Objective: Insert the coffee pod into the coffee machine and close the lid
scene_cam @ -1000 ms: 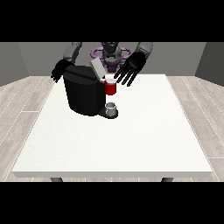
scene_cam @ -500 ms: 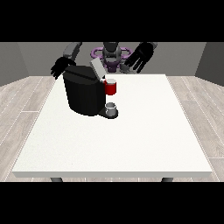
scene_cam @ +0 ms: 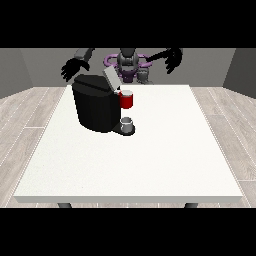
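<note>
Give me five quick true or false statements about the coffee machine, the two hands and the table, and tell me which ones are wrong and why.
1. The coffee machine stands on the white table. True.
2. The hand at the view's right rests on the machine. False: it is raised in the air, well away from the machine.
3. The machine's lid is tilted up, open. True.
4. The hand at the view's left is holding the lid. False: it hangs with spread fingers above and behind the machine, holding nothing.
5. A red thing at the machine sits at its front, above a grey thing at its base. True.
</note>
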Controlling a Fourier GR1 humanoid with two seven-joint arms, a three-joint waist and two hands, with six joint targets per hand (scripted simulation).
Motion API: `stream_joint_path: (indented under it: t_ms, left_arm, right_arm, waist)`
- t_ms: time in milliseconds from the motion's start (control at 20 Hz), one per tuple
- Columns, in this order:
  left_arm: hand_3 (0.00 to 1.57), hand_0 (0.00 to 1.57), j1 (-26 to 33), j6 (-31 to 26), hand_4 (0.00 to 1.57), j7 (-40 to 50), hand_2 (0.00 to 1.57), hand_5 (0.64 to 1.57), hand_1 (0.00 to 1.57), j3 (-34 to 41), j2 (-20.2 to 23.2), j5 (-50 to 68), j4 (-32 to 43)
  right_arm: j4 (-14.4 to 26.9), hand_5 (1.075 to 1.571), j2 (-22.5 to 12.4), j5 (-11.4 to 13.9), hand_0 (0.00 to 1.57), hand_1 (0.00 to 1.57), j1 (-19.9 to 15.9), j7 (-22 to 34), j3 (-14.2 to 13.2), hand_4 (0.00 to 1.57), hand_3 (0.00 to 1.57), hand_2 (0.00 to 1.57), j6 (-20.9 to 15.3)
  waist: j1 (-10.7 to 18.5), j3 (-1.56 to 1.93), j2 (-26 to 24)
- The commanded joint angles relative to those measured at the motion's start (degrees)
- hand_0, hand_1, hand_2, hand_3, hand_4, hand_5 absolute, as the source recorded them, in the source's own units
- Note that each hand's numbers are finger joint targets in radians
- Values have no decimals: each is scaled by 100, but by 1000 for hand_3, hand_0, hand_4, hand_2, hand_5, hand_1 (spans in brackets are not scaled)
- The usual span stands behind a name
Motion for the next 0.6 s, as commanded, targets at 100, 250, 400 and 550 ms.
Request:
stream_joint_path:
  t_ms: [100,250,400,550]
  left_arm:
    - [0,0,763,-271,227,37,0,1571,0,252,-403,608,-155]
    - [0,0,1410,-239,0,-106,0,1571,0,305,-465,688,-145]
    - [0,0,1100,-390,0,299,0,1571,0,313,-466,905,-391]
    - [0,0,1589,-342,0,-203,0,1571,0,440,-331,1032,-479]
  right_arm:
    - [-153,1571,-265,137,0,0,301,1,186,366,0,0,339]
    - [-555,1571,-226,70,0,0,432,207,394,370,0,0,543]
    - [-741,1571,-496,89,0,0,-71,357,331,125,0,0,638]
    - [-1230,1571,-730,-100,0,0,-472,848,299,43,0,0,866]
  waist:
    - [396,2,-578]
    - [417,1,-905]
    - [538,3,-783]
    - [409,0,-613]
